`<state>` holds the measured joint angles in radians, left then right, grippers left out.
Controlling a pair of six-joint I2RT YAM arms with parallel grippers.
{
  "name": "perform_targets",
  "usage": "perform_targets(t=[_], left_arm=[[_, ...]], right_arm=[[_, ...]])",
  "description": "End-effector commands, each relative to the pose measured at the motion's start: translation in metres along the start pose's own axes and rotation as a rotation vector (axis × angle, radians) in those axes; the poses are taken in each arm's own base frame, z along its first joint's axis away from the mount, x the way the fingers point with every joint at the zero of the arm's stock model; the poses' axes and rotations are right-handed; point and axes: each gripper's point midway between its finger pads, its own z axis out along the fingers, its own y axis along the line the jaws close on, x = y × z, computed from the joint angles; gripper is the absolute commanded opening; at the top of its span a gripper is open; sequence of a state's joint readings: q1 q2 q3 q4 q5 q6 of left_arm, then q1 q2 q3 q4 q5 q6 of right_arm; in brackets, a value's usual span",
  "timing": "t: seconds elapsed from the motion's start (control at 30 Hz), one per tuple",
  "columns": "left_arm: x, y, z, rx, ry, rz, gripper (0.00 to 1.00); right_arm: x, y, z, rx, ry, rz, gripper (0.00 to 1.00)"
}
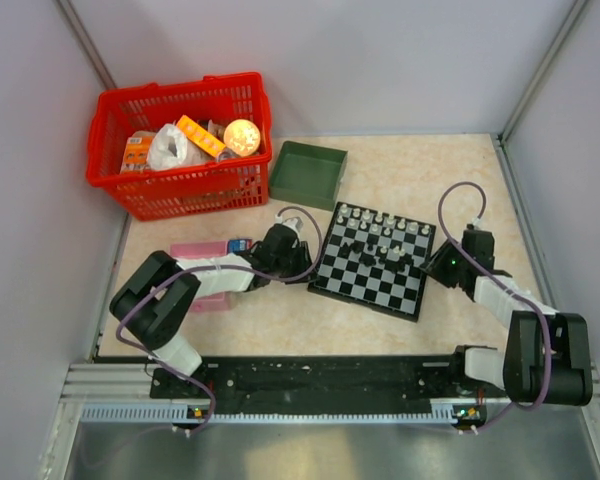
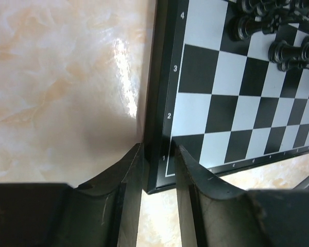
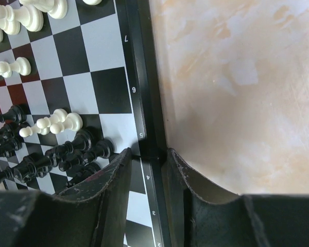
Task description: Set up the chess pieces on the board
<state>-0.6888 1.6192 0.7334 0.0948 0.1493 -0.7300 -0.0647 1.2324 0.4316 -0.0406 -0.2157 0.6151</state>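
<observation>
Left gripper (image 2: 158, 149), right gripper (image 3: 149, 152) pinch board (image 1: 370, 275) rim; basket (image 1: 190, 190), green tray (image 1: 305, 195) behind.

On the board (image 2: 198, 69), the left wrist view shows the white numbers 4, 3, 2 and 1 along its black margin, the right wrist view shows 7, 6, 5, 4, 3 and 2 there, and the tiny edge letters cannot be read.
</observation>
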Motion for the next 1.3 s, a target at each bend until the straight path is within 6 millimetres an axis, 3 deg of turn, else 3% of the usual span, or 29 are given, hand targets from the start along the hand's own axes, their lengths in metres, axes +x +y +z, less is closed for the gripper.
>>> perform_targets(t=[0.0,0.23,0.5,0.67,0.97,1.27], left_arm=[[-0.025,-0.021,0.009,0.041,-0.053,0.061,0.35],[-0.017,-0.048,0.014,0.192,-0.007,0.066,0.32],[0.018,-0.070,0.010,0.246,0.045,0.090,0.30],[0.032,-0.074,0.005,0.250,0.052,0.065,0.29],[0.035,-0.059,-0.017,0.194,-0.004,0.023,0.28],[0.021,-0.033,-0.023,0.043,-0.071,0.035,0.30]], right_arm=[[0.011,0.004,-0.006,0.006,0.027,-0.001,0.34],[0.012,-0.002,-0.002,0.035,0.045,0.000,0.34],[0.021,-0.010,-0.015,0.058,0.043,-0.009,0.33],[0.035,-0.013,-0.024,0.051,0.076,-0.011,0.32],[0.055,-0.014,-0.030,0.012,0.120,-0.001,0.31],[0.050,0.002,-0.030,-0.053,0.128,-0.012,0.30]])
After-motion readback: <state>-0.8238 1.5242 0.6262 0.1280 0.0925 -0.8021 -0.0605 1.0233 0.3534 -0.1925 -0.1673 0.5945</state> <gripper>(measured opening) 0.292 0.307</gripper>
